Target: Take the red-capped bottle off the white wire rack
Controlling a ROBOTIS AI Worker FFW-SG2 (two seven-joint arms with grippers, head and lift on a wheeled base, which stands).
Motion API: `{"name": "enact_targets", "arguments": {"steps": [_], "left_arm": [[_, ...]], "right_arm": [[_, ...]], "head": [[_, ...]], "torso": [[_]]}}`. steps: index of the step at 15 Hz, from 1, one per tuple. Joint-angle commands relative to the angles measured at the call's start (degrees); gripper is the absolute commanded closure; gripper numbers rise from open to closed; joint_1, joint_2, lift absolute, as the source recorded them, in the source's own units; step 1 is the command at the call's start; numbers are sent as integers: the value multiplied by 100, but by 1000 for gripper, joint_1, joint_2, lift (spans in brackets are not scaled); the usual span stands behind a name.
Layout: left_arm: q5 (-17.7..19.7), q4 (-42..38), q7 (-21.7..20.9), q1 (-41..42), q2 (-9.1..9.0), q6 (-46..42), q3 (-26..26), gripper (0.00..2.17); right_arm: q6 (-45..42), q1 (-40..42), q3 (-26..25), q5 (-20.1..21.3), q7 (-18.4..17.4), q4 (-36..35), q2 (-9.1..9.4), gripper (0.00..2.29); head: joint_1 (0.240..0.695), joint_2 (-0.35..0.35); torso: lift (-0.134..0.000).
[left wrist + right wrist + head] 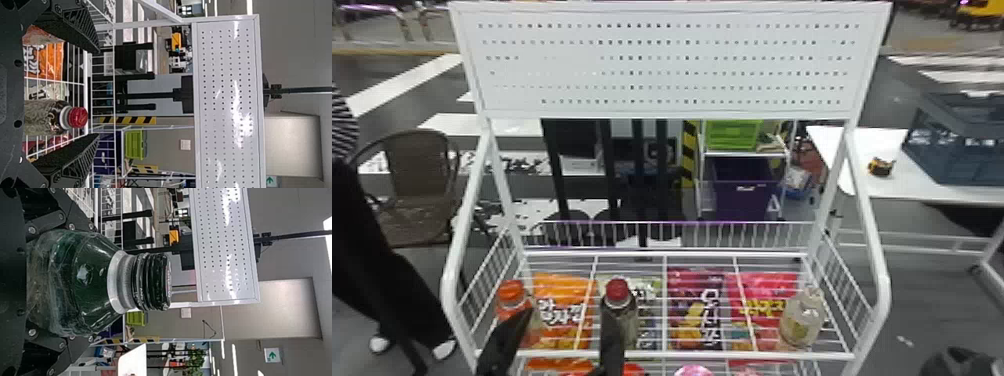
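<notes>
In the head view my left gripper (pixel 567 320) stands open at the rack's front, its right-hand finger partly in front of the red-capped bottle (pixel 629 316). That bottle is upright on the white wire rack (pixel 752 355). From the left wrist, my left gripper (pixel 96 94) has its fingers wide apart, with the red-capped bottle (pixel 44 117) between their lines, closer to one finger. Its lower part is hidden. At the right wrist, my right gripper (pixel 76 283) is shut on a green bottle (pixel 88 276) with a dark cap; the bottle hides its fingertips.
An orange-capped bottle (pixel 513 300) stands behind the left gripper's other finger. A clear bottle (pixel 801 320) is at the shelf's right end. Snack bags (pixel 696 310) lie beneath the wires. Side rails and a perforated panel (pixel 672 60) frame the rack.
</notes>
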Motion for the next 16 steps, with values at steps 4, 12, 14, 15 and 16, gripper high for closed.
{"name": "enact_targets", "arguments": {"steps": [4,12,14,15,16], "left_arm": [[-205,58,7,61,0,0,-71,140],[-275,41,16,44,9,141,-62,140],[-275,49,16,53,9,141,-71,140],[-266,93,16,53,9,123,-106,140],[-266,181,16,53,9,70,-176,140]], "right_arm": [[229,-17,24,70,-7,-131,5,1004],[721,-201,420,334,-60,-218,5,1004],[721,-210,411,334,-60,-218,5,1004],[721,-210,411,325,-60,-210,5,1004],[721,-201,411,325,-60,-210,5,1004]], "head": [[499,0],[499,0],[499,0],[499,0],[499,0]], "torso": [[0],[0],[0],[0],[0]]}}
